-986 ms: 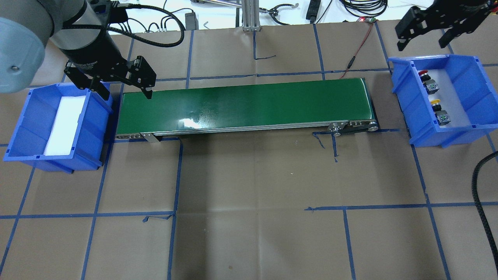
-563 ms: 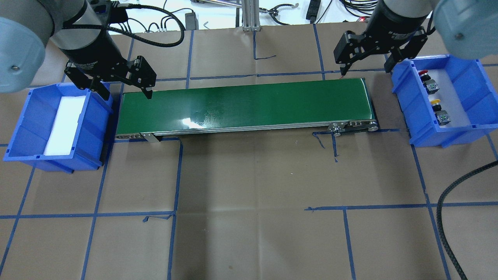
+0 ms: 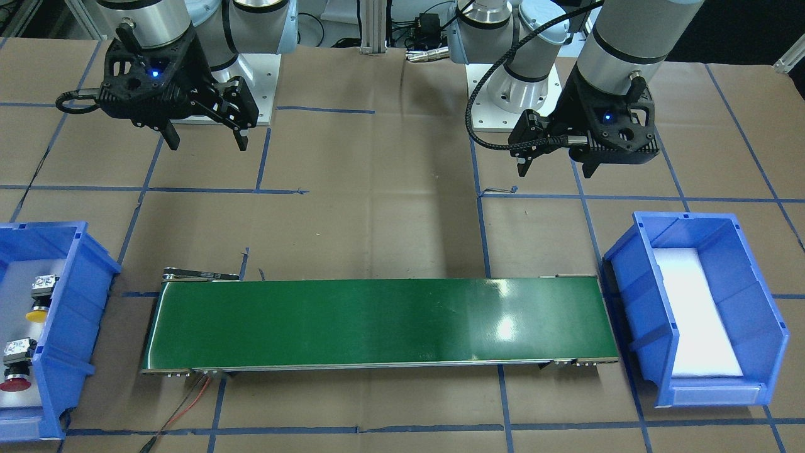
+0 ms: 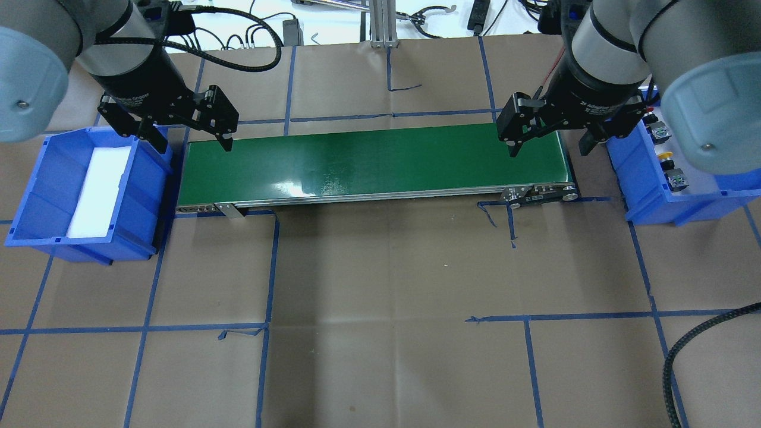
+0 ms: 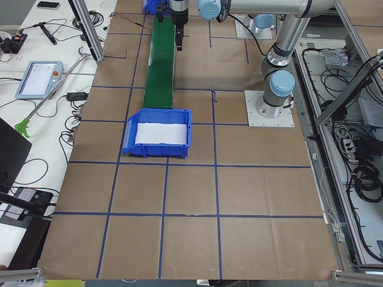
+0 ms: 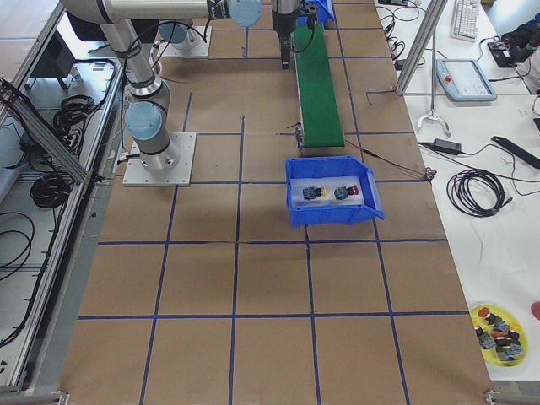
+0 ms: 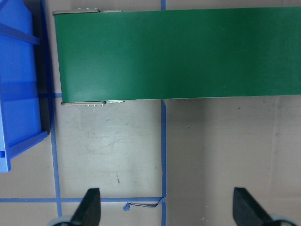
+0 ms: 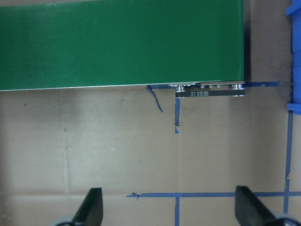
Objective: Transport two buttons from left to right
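Brown paper gridded with blue tape covers the table (image 4: 380, 267). We find the yellow button (image 3: 40, 299) and the red button (image 3: 16, 368) lying on their sides, near each other but apart, on the white pad inside the right bin (image 3: 72, 296), so we judge the transport finished. Beside that bin runs the green conveyor belt (image 3: 377, 324), bare of parts. Past its other end sits the left bin (image 3: 635, 296), holding only its white pad.

Our right gripper (image 4: 548, 148) hangs high near the belt's right end, on the robot's side of it, jaws spread wide and holding nothing. Our left gripper (image 4: 193, 142) hangs near the left end, likewise spread and empty.

What worries us is the right arm, which hides part of the right bin in the overhead view. A low or sideways swing from there could clip the rim, shove the bin and spill the buttons. A needless descent into that bin could also lift a delivered button out.
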